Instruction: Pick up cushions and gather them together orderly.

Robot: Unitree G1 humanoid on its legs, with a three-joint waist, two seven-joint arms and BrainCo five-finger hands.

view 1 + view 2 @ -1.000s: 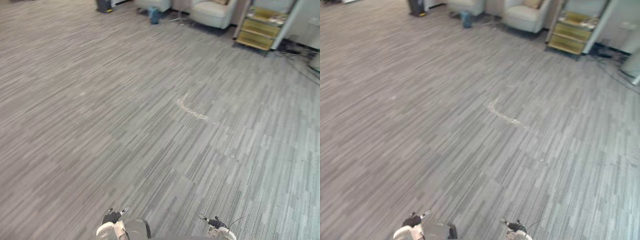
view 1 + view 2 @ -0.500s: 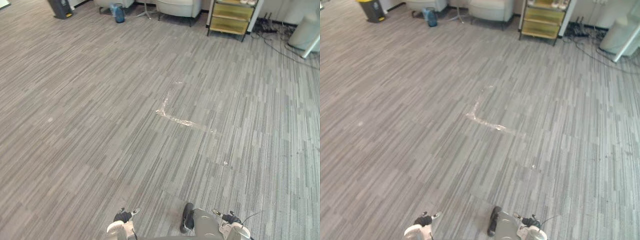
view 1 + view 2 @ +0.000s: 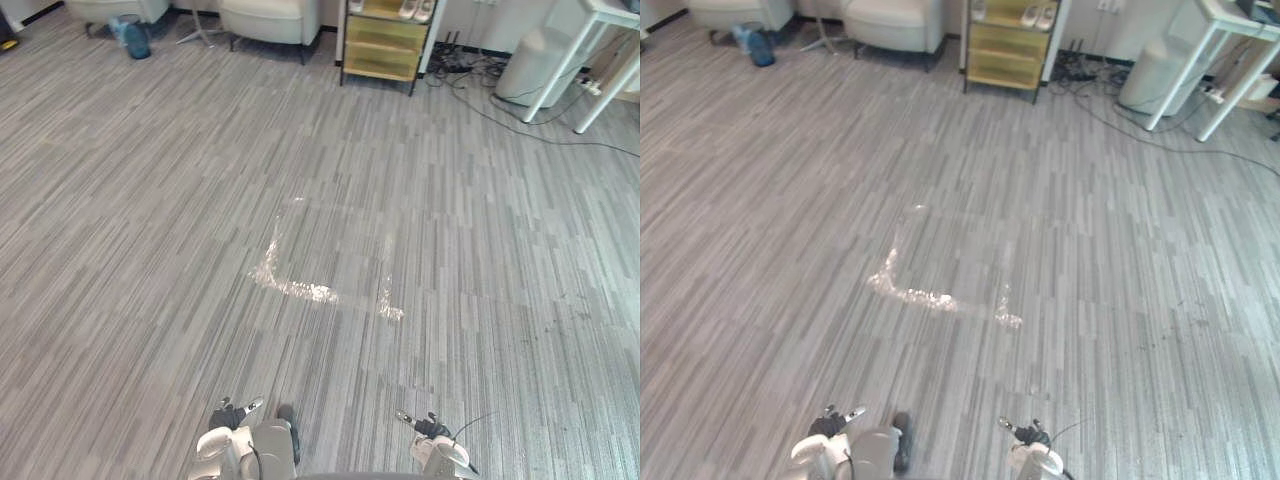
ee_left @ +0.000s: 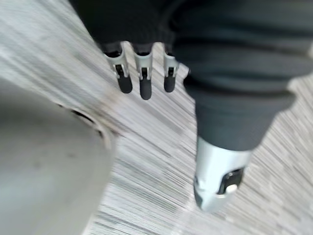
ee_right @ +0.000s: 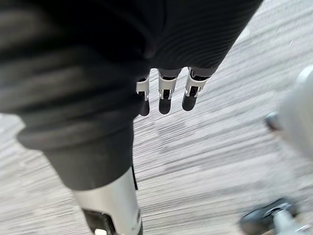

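Left hand and right hand hang empty over the carpet, fingers loosely straight; an armchair and a shelf stand far off.

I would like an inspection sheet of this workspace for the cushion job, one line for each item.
Surface: grey striped carpet with shiny tape marks.
Job's things: nothing seen.
Clutter: small blue object near the armchair.
Hands: left hand and right hand both open, holding nothing.
Cables: loose cables on the floor by the far wall.
Surroundings: yellow shelf unit, white bin, white table.
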